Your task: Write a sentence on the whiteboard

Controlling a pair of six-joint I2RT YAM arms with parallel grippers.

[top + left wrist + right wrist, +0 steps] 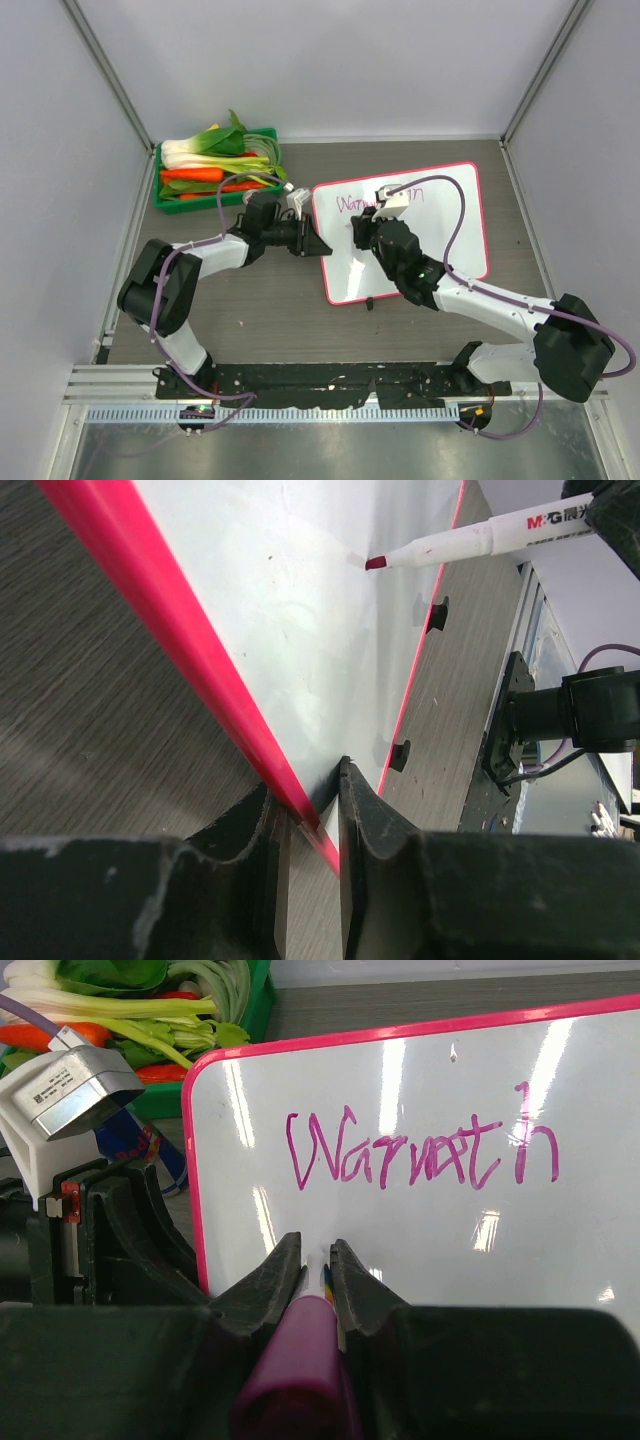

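Glossy smooth whiteboard (450,1250) — matt grey wood-grain table (80,710), green plastic crate (200,207)

There is one whiteboard (440,250), carrying one line of pink writing (420,1155) and two black feet (437,613) on its frame. One marker (470,540) points at its surface. There are two grippers: the left gripper (314,798) at its left edge and the right gripper (318,1256) above it. One green crate (165,197) sits to its left, with vegetables (215,150) heaped beyond counting.

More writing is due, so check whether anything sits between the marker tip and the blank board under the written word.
Nothing visible does: the marker tip faces bare whiteboard; the left gripper only clamps the frame edge.
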